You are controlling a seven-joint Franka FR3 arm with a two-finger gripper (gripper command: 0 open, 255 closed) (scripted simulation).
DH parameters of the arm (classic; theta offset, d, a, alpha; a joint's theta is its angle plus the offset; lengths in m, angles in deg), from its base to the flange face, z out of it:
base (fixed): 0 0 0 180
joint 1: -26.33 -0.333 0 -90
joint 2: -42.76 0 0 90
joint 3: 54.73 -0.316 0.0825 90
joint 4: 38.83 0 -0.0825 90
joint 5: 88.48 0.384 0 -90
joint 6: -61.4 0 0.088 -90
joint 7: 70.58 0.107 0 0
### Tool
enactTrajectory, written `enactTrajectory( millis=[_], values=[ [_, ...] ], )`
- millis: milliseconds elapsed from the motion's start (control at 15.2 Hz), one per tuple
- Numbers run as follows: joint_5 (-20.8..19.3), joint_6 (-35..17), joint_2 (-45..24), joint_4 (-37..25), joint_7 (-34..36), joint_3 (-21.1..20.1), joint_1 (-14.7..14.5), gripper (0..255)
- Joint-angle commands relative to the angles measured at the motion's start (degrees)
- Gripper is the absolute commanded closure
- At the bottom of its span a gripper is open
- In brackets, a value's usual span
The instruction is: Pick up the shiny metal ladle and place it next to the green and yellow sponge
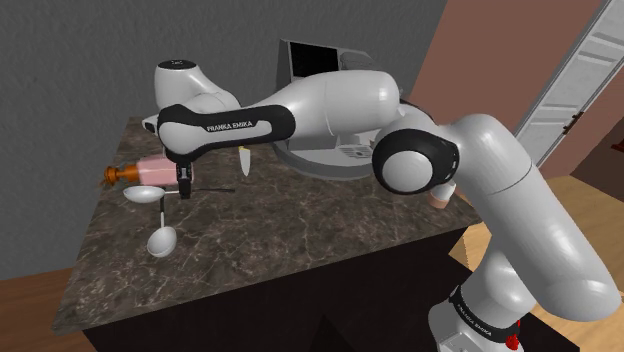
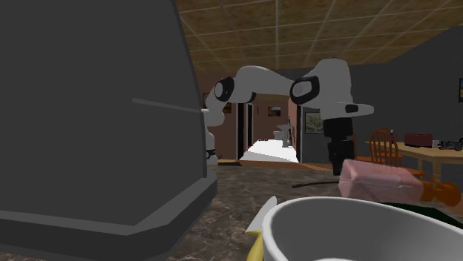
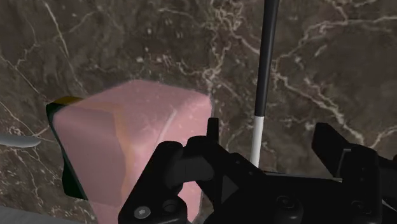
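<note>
Fingers (image 3: 213, 137) stand apart in the wrist view, astride the thin handle of the ladle (image 3: 256, 130), not touching it; the green and yellow sponge (image 3: 65, 102) edges a pink block (image 3: 133, 146) just beside; in the shoulder view the gripper (image 1: 183, 188) hangs low over the marble counter (image 1: 300, 250); the second exterior view sets it by that block; closing off-centre might flick the slim handle aside.

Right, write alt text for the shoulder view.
A white arm reaches across a dark marble counter, its end effector down over a black-handled ladle beside a lying pink bottle. A second silver scoop lies nearer the camera.
</note>
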Motion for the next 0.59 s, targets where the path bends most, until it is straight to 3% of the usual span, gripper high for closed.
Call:
enactTrajectory(
  millis=[0,66,132,528],
  values=[
    [-0.22,-0.16,-0.9,1.29,-0.03,0.5,0.63,0],
    [-0.25,-1.36,0.75,4.15,-0.1,0.52,0.75,0],
    [-0.33,0.63,-1.25,0.13,0.65,0.46,-0.03,0],
    [-0.31,5.07,2.46,-0.59,0.63,0.42,-0.28,0]
  ],
)
